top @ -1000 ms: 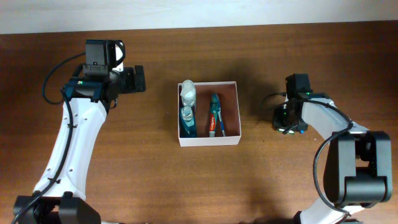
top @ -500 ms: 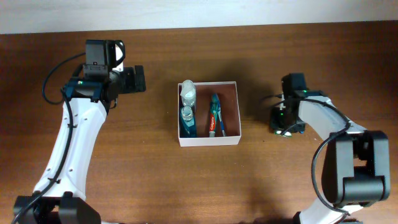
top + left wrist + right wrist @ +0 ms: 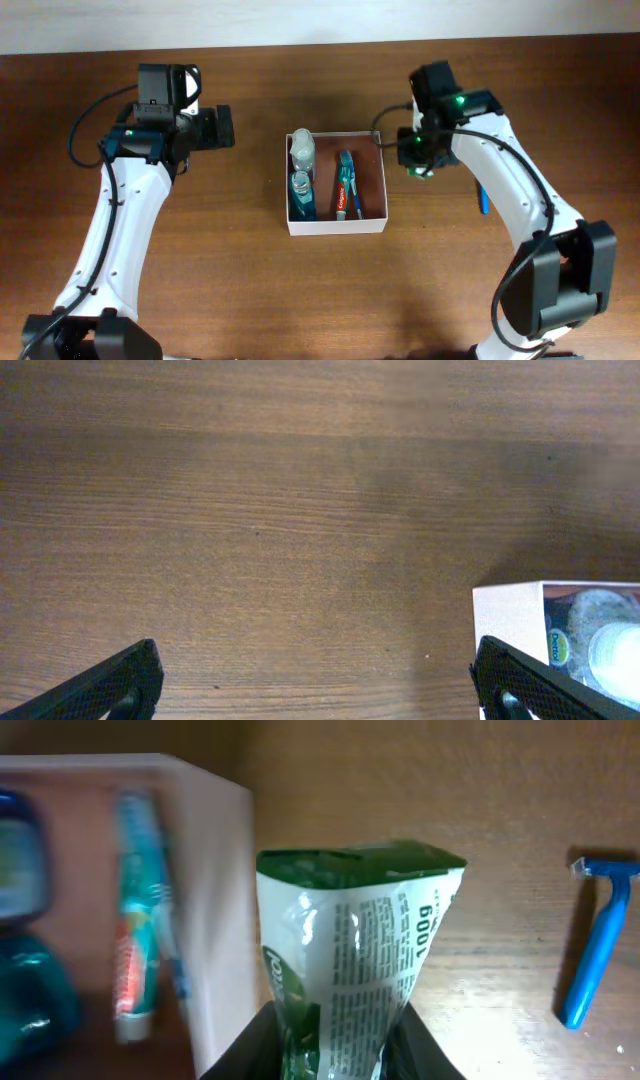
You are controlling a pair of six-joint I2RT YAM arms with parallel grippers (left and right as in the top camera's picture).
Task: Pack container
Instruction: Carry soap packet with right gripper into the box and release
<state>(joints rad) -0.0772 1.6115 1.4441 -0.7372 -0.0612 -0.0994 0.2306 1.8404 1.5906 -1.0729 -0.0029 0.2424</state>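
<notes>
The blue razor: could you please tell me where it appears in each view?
Overhead: blue razor lies right of the container.
Left wrist: not in it.
Right wrist: at the right edge.
Shared landmark: the container's white wall.

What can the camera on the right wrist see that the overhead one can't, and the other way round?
Only the right wrist: most of a green and white packet pinched in the right gripper; overhead, the arm hides all but a bit of it. Only overhead: both arms, the open left gripper and a clear bottle in the container. Both: the container, the red and teal tube inside it and the blue razor lying outside it.
</notes>
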